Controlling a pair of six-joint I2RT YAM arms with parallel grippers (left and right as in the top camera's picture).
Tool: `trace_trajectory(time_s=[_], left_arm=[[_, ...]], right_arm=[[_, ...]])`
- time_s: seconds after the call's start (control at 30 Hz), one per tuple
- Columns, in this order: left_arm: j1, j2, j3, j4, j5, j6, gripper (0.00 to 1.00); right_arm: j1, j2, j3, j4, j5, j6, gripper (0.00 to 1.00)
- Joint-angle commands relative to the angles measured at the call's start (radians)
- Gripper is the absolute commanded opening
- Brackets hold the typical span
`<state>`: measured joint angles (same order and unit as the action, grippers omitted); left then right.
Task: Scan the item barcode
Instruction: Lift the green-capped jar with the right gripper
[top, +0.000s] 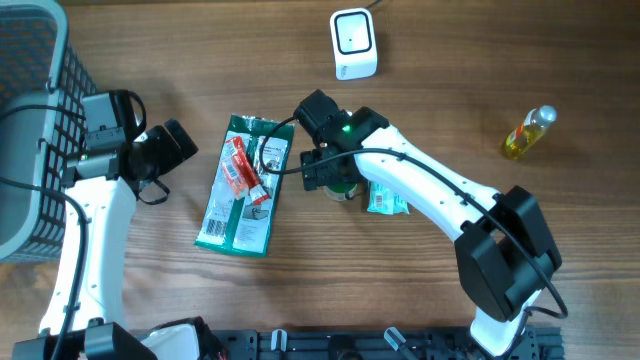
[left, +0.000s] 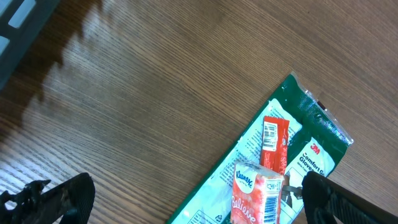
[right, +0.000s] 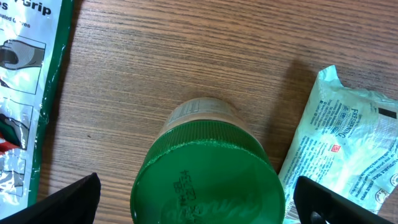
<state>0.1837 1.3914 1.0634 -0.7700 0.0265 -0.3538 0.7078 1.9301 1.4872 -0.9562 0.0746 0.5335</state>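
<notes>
Counted on the table (top: 180, 60): one green glove pack (top: 245, 185), lying flat near the middle, and on top of it one slim red packet (left: 273, 142) with a barcode at its end and one pocket tissue pack (left: 256, 194), the two touching. Just right of the glove pack stands one jar (right: 208, 155), upright, its green lid on and its contents hidden. Just beyond the jar from the pack lies one pale wipes packet (right: 348, 143). One white scanner (top: 353, 43) sits up and to the right of the pack, well apart from it. One small bottle (top: 528, 132) of yellow liquid lies tilted far to the pack's right. One dark mesh basket (top: 40, 70) stands far to its left, cut off by the frame, so what it holds cannot be told. There are two arms. The right claw (right: 198, 186) is spread wide over the jar with a finger on either side, and bare wood shows in the left gap, the wipes packet in the right. The left claw (left: 199, 186) hangs wide open a little left of the pack, gripping nothing. Bare wood lies between the pack and the scanner, and between the pack and the basket. A black rail (top: 330, 345) lines the table edge below the pack.
</notes>
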Motion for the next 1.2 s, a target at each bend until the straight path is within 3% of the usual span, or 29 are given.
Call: trace_trajectory(time_s=[0.0, 0.13, 0.27, 0.73, 0.97, 1.07, 1.17], left_arm=[[0.003, 0.006, 0.004, 0.002, -0.01, 0.002, 1.0], [0.003, 0.006, 0.004, 0.002, -0.01, 0.002, 1.0], [0.003, 0.006, 0.004, 0.002, -0.01, 0.002, 1.0], [0.003, 0.006, 0.004, 0.002, -0.01, 0.002, 1.0], [0.003, 0.006, 0.004, 0.002, -0.01, 0.002, 1.0], [0.003, 0.006, 0.004, 0.002, -0.01, 0.002, 1.0], [0.003, 0.006, 0.004, 0.002, -0.01, 0.002, 1.0]], right_arm=[[0.001, 0.029, -0.007, 0.006, -0.012, 0.019, 0.97], [0.001, 0.077, -0.007, 0.006, -0.013, 0.019, 0.96], [0.001, 0.111, -0.007, 0.013, -0.013, 0.019, 0.85], [0.001, 0.132, -0.008, 0.019, -0.013, 0.019, 0.84], [-0.003, 0.127, 0.017, -0.004, -0.072, -0.019, 0.67], [-0.025, 0.105, 0.105, -0.1, -0.086, -0.037, 0.53], [-0.052, 0.072, 0.203, -0.196, -0.155, -0.037, 0.46]])
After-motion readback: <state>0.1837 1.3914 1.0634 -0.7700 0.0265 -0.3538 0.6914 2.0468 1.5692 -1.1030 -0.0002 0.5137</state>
